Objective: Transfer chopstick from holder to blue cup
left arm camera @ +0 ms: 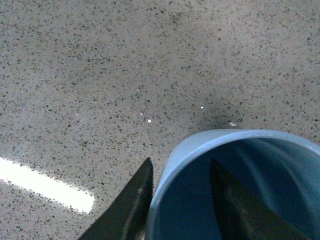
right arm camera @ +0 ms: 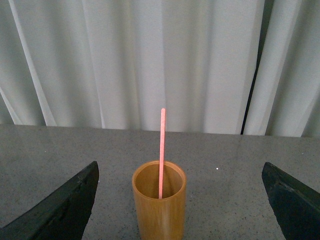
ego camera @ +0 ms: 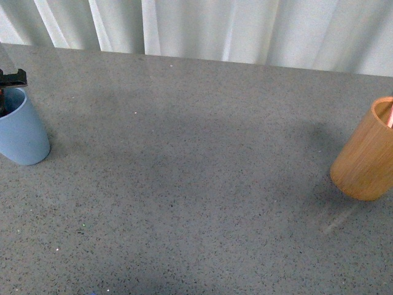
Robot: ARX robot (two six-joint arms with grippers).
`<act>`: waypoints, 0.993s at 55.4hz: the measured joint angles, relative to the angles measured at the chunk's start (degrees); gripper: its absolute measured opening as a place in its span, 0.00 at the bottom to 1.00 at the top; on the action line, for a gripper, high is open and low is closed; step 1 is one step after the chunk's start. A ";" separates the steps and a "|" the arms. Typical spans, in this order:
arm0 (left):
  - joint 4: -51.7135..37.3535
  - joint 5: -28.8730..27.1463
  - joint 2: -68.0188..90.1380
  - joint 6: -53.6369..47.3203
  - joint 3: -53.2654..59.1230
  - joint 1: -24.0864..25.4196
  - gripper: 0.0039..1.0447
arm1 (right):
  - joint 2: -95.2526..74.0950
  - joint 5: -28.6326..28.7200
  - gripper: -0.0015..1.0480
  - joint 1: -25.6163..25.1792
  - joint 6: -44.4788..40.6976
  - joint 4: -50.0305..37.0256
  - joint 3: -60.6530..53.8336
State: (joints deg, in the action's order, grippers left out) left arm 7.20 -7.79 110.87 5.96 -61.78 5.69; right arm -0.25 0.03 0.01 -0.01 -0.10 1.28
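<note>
The blue cup (ego camera: 23,132) stands at the far left of the grey table. My left gripper (ego camera: 7,92) is closing on its rim, one finger inside and one outside; the left wrist view shows the cup's rim (left arm camera: 172,160) between the dark fingers (left arm camera: 131,202). The cup looks empty inside. The holder (ego camera: 367,153), an orange-brown wooden cylinder, stands at the far right. In the right wrist view one pinkish chopstick (right arm camera: 161,150) stands upright in the holder (right arm camera: 159,212). My right gripper (right arm camera: 180,200) is open wide, its fingers (right arm camera: 65,207) on either side of the holder and apart from it.
The grey speckled table (ego camera: 196,184) spreads between cup and holder. White curtains (ego camera: 245,27) hang behind its far edge. A bright reflection (left arm camera: 45,185) lies on the table beside the cup.
</note>
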 joint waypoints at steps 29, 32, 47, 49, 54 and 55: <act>12.57 1.55 -5.33 0.59 -3.98 -16.35 0.03 | 0.00 0.00 0.90 0.00 0.00 0.00 0.00; 13.99 1.79 -5.44 1.42 -5.44 -20.00 0.03 | 0.00 0.00 0.90 0.00 0.00 0.00 0.00; 19.08 1.90 0.02 5.25 -12.63 -34.23 0.03 | 0.00 0.00 0.90 0.00 0.00 0.00 0.00; 19.63 1.86 1.31 5.88 -13.77 -35.43 0.03 | 0.00 0.00 0.90 0.00 0.00 0.00 0.00; 20.94 1.18 4.70 7.17 -16.39 -37.64 0.03 | 0.00 0.00 0.90 0.00 0.00 0.00 0.00; 21.11 1.03 5.14 7.32 -16.70 -37.86 0.03 | 0.00 0.00 0.90 0.00 0.00 0.00 0.00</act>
State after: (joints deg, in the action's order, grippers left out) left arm 28.32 -6.76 116.01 13.28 -78.48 -32.16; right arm -0.25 0.03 0.01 -0.01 -0.10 1.28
